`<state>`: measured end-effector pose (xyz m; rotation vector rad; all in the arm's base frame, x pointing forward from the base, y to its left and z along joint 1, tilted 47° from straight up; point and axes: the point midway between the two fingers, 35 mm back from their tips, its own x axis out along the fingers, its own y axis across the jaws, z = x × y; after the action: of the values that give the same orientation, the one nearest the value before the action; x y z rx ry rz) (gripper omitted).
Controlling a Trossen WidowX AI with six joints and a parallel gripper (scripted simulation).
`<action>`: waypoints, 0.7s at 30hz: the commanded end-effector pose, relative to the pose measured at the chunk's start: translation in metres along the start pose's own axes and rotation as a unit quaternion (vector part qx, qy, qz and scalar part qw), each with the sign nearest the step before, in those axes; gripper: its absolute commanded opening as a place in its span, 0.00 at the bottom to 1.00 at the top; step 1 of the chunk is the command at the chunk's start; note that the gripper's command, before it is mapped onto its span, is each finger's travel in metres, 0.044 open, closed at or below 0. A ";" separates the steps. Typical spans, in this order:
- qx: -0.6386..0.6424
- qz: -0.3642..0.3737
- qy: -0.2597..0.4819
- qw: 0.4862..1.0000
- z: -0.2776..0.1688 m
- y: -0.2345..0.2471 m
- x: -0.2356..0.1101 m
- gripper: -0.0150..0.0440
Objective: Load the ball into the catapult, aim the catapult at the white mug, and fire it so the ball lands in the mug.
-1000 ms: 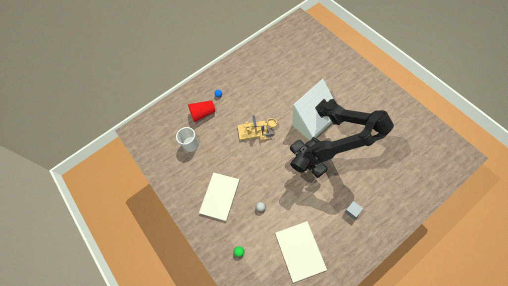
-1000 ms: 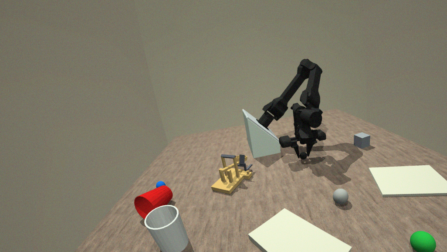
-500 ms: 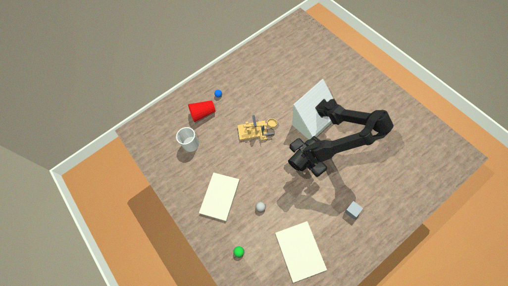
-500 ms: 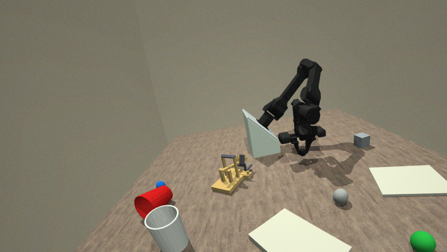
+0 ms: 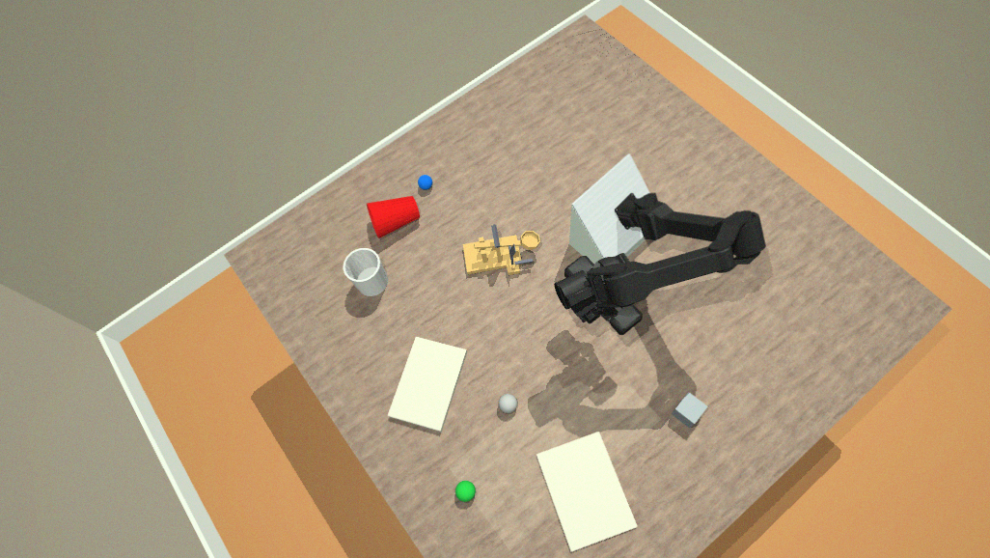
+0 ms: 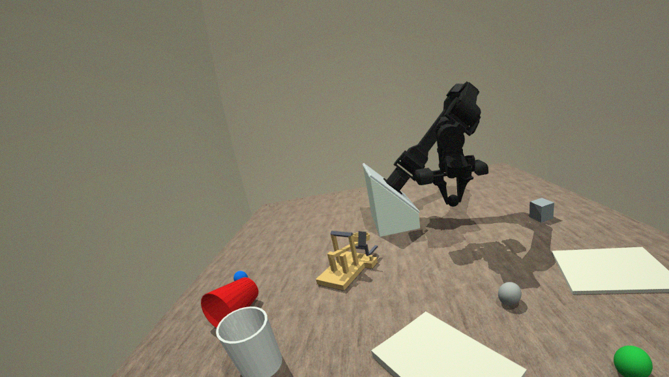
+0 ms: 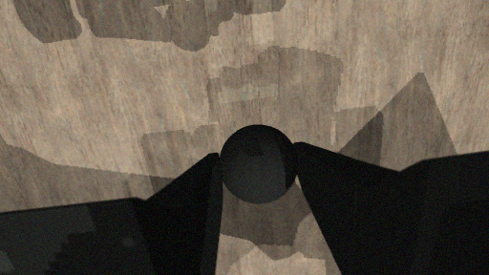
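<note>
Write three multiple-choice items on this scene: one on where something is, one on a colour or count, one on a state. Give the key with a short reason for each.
1. Where does the red cup lie?
A. beside the white mug
B. on a cream sheet
C. against the grey cube

2. What colour is the ball between the gripper's fingers?
A. green
B. black
C. blue

3. What is the state of the gripper?
A. wide open over the table
B. shut on nothing
C. shut on the ball, raised off the table

Key:
1 A: the top view shows the red cup on its side next to the upright mug.
2 B: the wrist view shows a dark ball; the green ball and blue ball rest on the table.
3 C: the fingers press both sides of the ball, and the exterior view shows it above its shadow.
</note>
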<state>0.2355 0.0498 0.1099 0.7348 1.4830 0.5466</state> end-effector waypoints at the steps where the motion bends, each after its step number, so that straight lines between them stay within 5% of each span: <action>1: -0.003 0.003 -0.003 1.000 -0.003 0.003 -0.023 0.25; 21: 0.065 -0.009 0.028 0.997 0.021 -0.054 -0.029 0.25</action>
<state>0.2459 0.0009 0.0975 0.7997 1.5687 0.4809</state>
